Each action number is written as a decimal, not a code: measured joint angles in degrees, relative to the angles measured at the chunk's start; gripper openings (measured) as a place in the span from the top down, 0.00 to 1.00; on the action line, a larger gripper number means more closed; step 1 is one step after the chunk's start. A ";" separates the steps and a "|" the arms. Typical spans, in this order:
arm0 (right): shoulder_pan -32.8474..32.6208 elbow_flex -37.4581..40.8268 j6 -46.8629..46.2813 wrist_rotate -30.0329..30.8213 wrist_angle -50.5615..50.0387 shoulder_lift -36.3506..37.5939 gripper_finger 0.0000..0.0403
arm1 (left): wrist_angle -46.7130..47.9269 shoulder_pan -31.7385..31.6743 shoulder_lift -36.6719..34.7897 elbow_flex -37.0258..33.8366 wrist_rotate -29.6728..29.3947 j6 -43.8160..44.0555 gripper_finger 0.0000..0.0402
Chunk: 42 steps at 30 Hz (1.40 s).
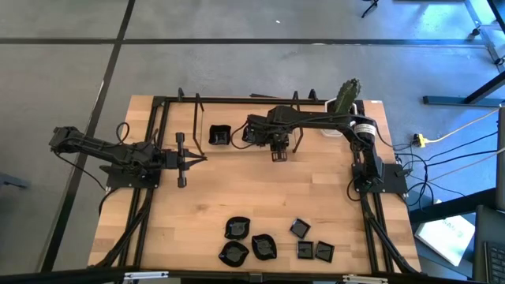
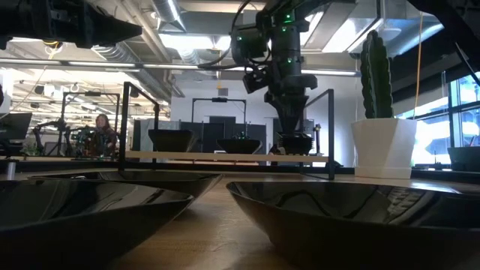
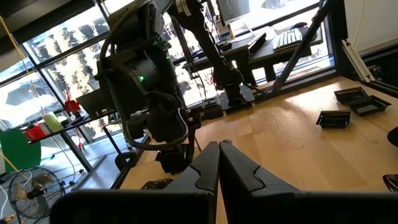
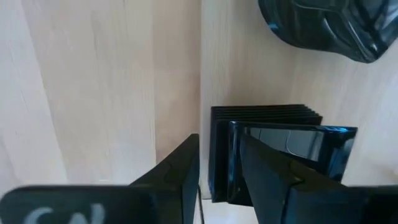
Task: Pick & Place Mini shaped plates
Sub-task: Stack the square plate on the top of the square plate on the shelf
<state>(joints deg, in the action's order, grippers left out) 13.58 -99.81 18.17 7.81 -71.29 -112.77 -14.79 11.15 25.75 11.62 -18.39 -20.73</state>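
Right gripper (image 4: 217, 168) | fingers part open around square plate (image 4: 280, 146) rim | left gripper (image 3: 219, 163) clenched empty

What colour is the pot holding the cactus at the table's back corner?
White; the pot holding the green cactus shows best in the low view.

Glossy black square mini plate (image 4: 283, 146) between open fingers, six others (image 1: 272, 244) at table front

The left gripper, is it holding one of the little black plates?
No, the left gripper is shut on nothing over bare wood, and in the left wrist view its closed fingers have no plate between them.
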 joint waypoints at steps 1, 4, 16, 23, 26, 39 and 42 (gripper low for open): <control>0.00 0.02 0.00 0.08 -0.11 0.00 0.71 | 0.00 0.00 0.00 -0.01 0.00 0.00 0.98; 0.00 0.02 0.00 0.09 -0.26 0.00 0.71 | 0.00 0.00 0.01 0.00 0.00 0.00 0.98; 0.00 0.07 -1.42 0.10 -0.91 -0.33 0.71 | 0.00 0.01 0.00 0.00 0.00 0.00 0.98; 0.00 0.07 -1.66 0.12 -0.76 -0.33 0.80 | 0.00 -0.01 -0.01 0.00 0.00 0.00 0.99; 0.00 0.07 -1.63 0.12 -0.63 -0.33 0.87 | 0.00 0.00 0.01 0.00 0.00 0.00 0.99; 0.00 0.07 -0.37 -2.88 -1.14 -0.33 0.90 | 0.00 0.01 0.00 0.00 0.00 0.00 0.99; 0.14 0.07 -0.57 -2.51 -1.07 -0.33 0.84 | 0.00 0.01 0.01 0.00 0.00 0.00 0.98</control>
<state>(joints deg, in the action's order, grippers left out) 13.72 -99.74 17.61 5.30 -72.36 -113.10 -14.79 11.16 25.76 11.62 -18.39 -20.73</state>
